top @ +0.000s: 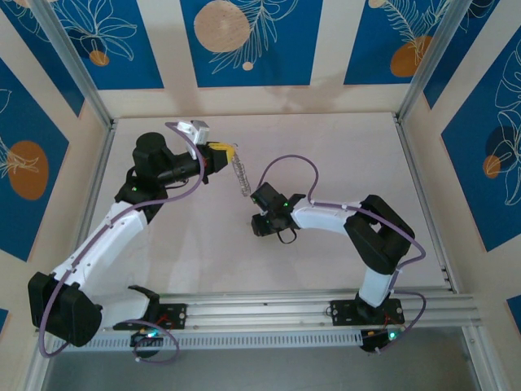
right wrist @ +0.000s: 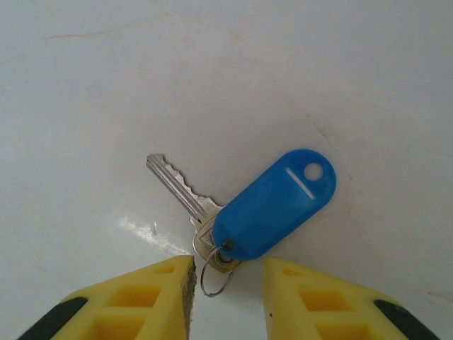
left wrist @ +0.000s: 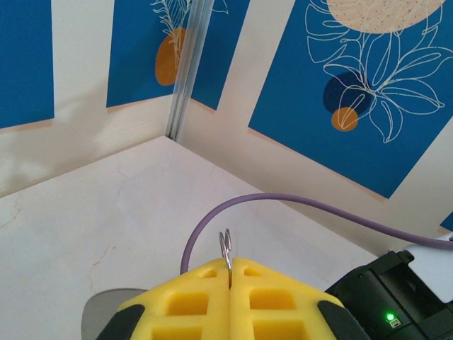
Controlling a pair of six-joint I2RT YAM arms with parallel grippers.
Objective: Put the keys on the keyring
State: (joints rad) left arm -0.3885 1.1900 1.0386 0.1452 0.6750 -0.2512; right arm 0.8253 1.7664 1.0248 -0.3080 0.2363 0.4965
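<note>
The key (right wrist: 178, 185) lies flat on the white table, a silver blade joined to a blue plastic tag (right wrist: 276, 204) by a small wire ring (right wrist: 214, 280). My right gripper (right wrist: 228, 282) hovers just over it, open, with the small ring between its yellow fingertips and touching neither. My left gripper (left wrist: 231, 266) is held up above the table and shut on the keyring's silvery metal ring (left wrist: 226, 246), whose edge sticks out past the fingertips. In the top view the keyring (top: 240, 175) hangs pale below the left gripper (top: 229, 151), close to the right wrist (top: 271, 210).
A purple cable (left wrist: 283, 202) arcs across in front of the left gripper. Blue patterned walls and a metal corner post (left wrist: 185, 67) close the table at the back. Aluminium rails (top: 269, 308) run along the near edge.
</note>
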